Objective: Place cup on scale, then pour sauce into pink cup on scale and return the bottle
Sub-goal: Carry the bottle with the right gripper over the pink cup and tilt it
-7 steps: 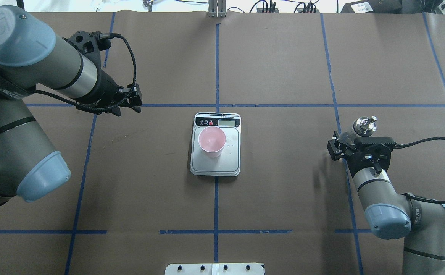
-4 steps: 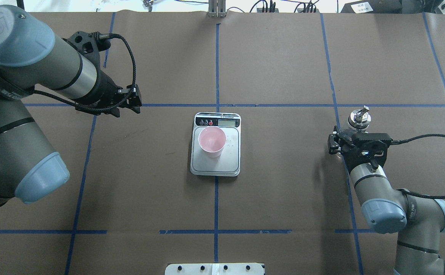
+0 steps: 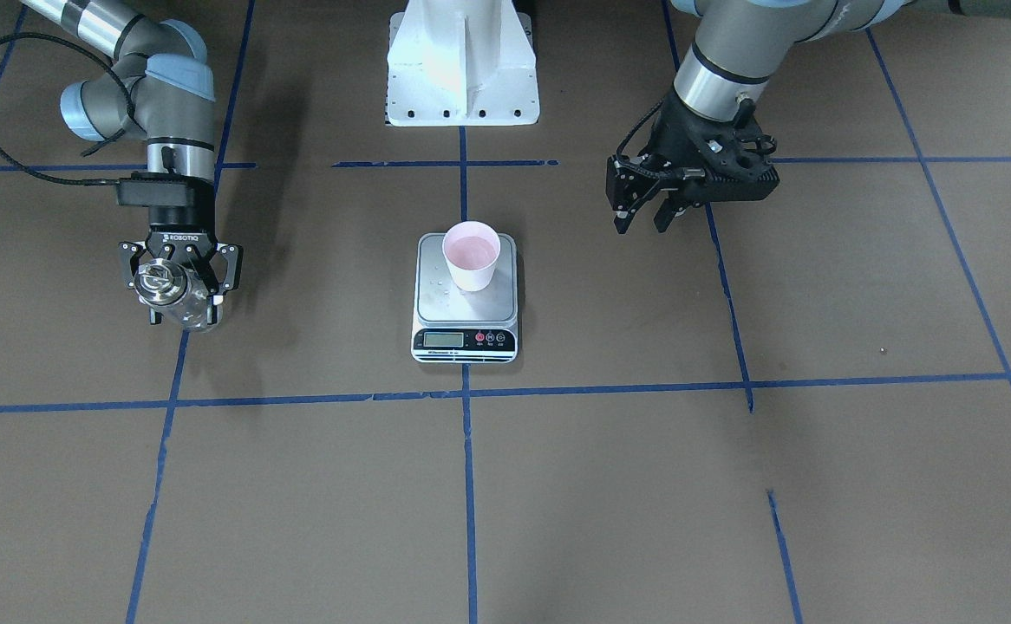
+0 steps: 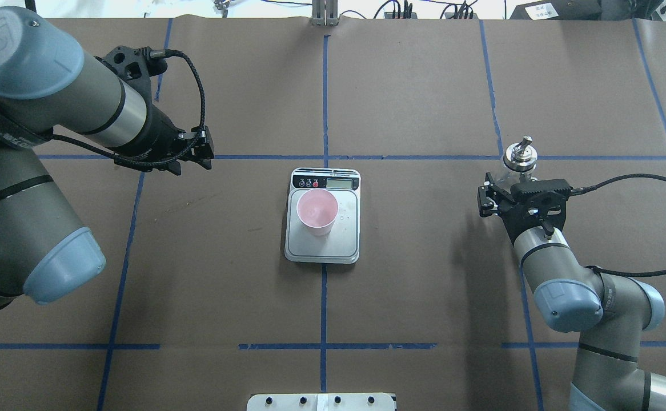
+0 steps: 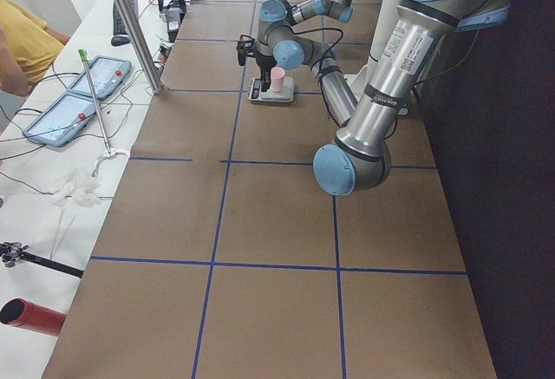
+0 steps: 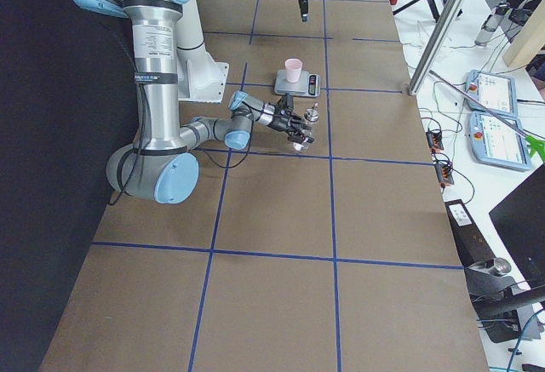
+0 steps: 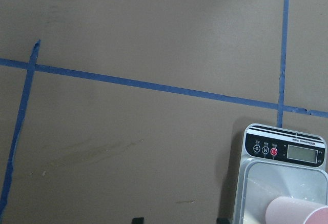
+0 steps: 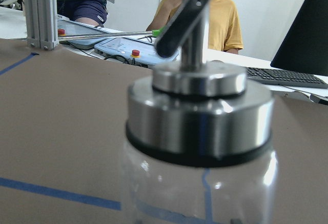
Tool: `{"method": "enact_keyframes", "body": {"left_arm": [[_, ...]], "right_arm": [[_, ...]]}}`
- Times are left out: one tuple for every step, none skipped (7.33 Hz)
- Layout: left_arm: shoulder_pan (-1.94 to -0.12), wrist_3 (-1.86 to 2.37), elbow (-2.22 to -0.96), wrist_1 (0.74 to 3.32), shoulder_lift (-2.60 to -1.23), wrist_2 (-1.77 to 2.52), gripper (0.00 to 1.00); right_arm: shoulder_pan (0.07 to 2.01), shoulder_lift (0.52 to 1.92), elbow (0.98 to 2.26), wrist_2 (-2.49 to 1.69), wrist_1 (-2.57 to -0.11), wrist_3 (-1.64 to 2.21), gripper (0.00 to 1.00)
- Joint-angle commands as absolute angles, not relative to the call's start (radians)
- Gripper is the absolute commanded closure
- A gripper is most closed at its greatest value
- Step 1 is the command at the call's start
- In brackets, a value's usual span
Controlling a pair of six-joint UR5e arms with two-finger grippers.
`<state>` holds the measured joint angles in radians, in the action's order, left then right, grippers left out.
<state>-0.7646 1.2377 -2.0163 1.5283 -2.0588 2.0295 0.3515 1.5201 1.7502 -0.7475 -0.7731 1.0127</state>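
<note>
You have the scale (image 4: 323,216) at the middle of the brown worktop (image 4: 413,297), with the cup (image 4: 316,212) standing upright on its silver platform, near the middle. Well off to the scale's right, your right tool (image 3: 178,282) is pinching the bottle (image 3: 169,290) by its clear glass body, the silver spout cap on top and the bottle roughly upright. Well off to the scale's left, your left tool (image 3: 643,212) hangs above the worktop with its fingers spread, holding nothing.
</note>
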Motion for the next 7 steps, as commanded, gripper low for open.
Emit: {"method": "enact_keyframes", "body": {"left_arm": [[-0.773, 1.233, -2.048, 1.528, -2.043, 2.029, 0.44], [-0.775, 1.230, -2.052, 1.528, -2.034, 2.029, 0.44], [-0.787, 1.221, -2.054, 1.528, -2.026, 2.028, 0.42], [-0.795, 1.166, -2.080, 1.529, -1.985, 2.028, 0.41], [-0.823, 1.096, -2.098, 1.529, -1.955, 2.029, 0.40], [-0.859, 0.998, -2.102, 1.529, -1.922, 2.034, 0.38], [-0.894, 0.894, -2.105, 1.531, -1.889, 2.037, 0.33]], "right_arm": [[0.348, 1.503, 1.764, -0.717, -0.773, 0.828, 1.00], [0.345, 1.459, 1.775, -0.716, -0.762, 0.766, 1.00], [0.330, 1.412, 1.778, -0.706, -0.778, 0.743, 1.00], [0.321, 1.398, 1.790, -0.709, -0.820, 0.735, 1.00], [0.295, 1.378, 1.786, -0.713, -0.825, 0.710, 1.00], [0.278, 1.315, 1.779, -0.660, -0.863, 0.569, 1.00], [0.241, 1.260, 1.781, -0.506, -0.950, 0.416, 1.00]]}}
